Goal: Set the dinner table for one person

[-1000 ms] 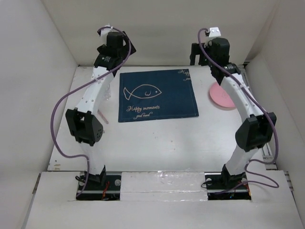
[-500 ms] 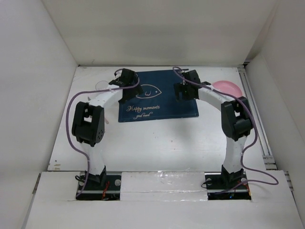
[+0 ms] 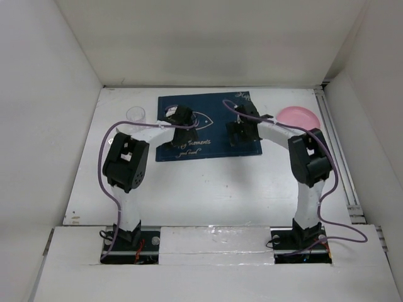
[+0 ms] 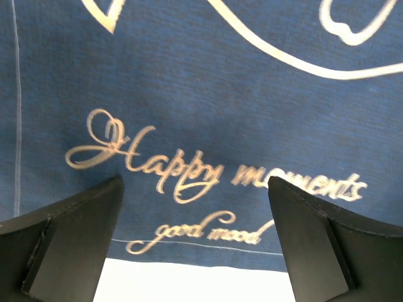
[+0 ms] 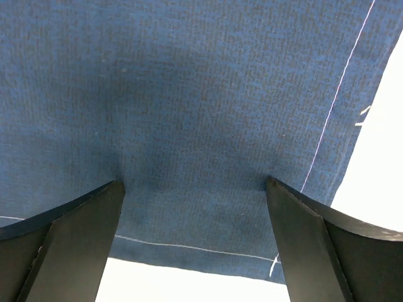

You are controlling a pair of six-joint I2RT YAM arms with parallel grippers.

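Observation:
The dinner table (image 3: 208,189) is a wide white top. A navy placemat (image 3: 214,107) with a gold fish outline lies at its far middle. My left gripper (image 3: 181,132) hangs low over the mat's near left part, open and empty. In the left wrist view its black fingers (image 4: 75,233) frame the gold lettering on the placemat (image 4: 208,94), with the left gripper (image 4: 194,182) above it. My right gripper (image 3: 242,133) is open over the mat's near right corner. In the right wrist view the right gripper (image 5: 194,182) has its fingertips (image 5: 302,220) at the cloth (image 5: 201,94).
A pink plate (image 3: 297,116) lies on the table right of the mat, behind the right arm. A clear cup (image 3: 135,114) stands left of the mat. White walls close in the table at the back and both sides.
Both arms have swung down from a raised pose at the back to low over the near part of the placemat. The cup, partly hidden before, now shows more fully. Both grippers stayed open.

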